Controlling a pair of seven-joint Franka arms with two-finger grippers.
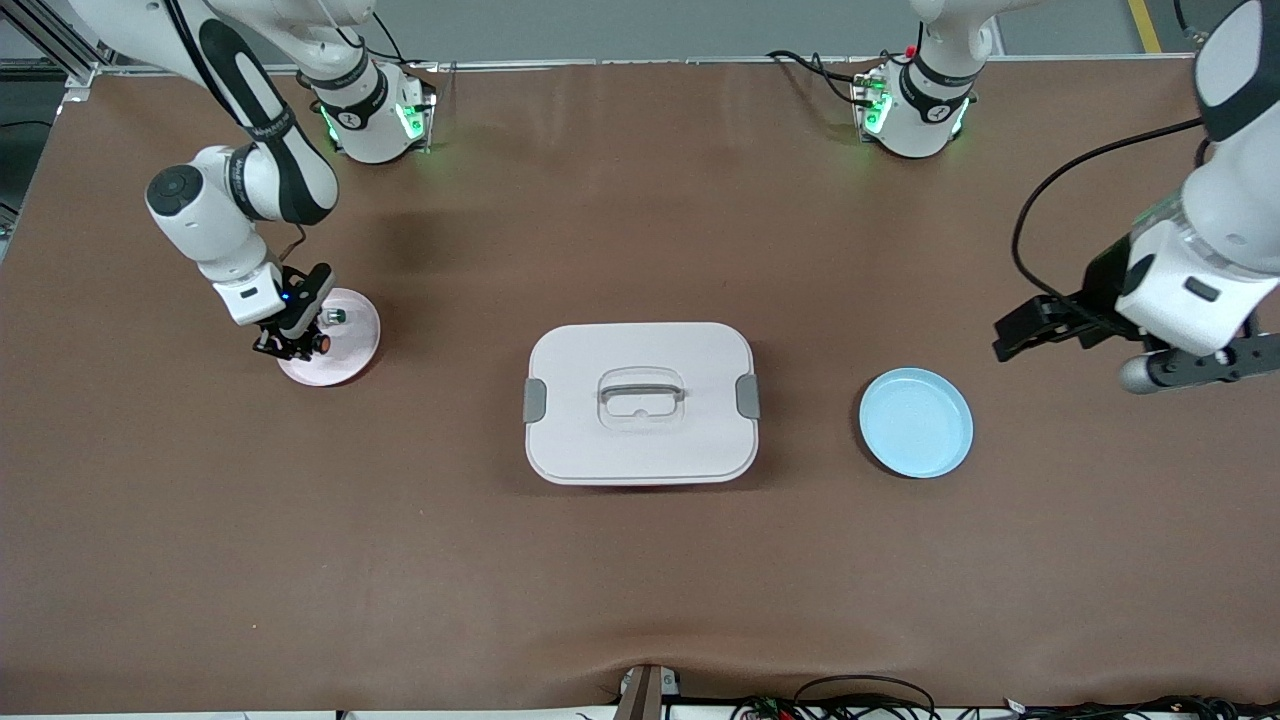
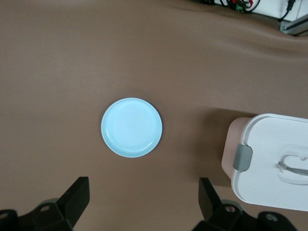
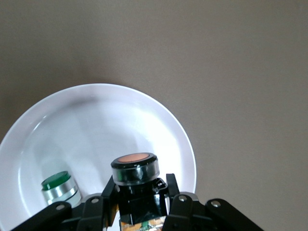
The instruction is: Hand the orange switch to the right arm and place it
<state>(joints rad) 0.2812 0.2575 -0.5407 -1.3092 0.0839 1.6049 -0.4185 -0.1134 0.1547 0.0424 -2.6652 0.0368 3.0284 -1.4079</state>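
My right gripper [image 1: 297, 343] is shut on the orange switch [image 1: 322, 343], a small black cylinder with a round orange face. It holds the switch low over the pale pink plate [image 1: 355, 335] toward the right arm's end of the table. In the right wrist view the switch [image 3: 135, 168] sits between the fingers [image 3: 108, 190] over the plate [image 3: 110, 125]. I cannot tell whether the switch touches the plate. My left gripper [image 1: 1025, 330] is open and empty, up in the air beside the light blue plate [image 1: 916, 422]. In the left wrist view the left gripper [image 2: 143, 192] has bare table between its jaws.
A white-and-green switch [image 1: 335, 316] stands in the pink plate, also in the right wrist view [image 3: 60, 188]. A white lidded box with a handle [image 1: 640, 402] sits mid-table between the plates. The blue plate [image 2: 132, 127] holds nothing.
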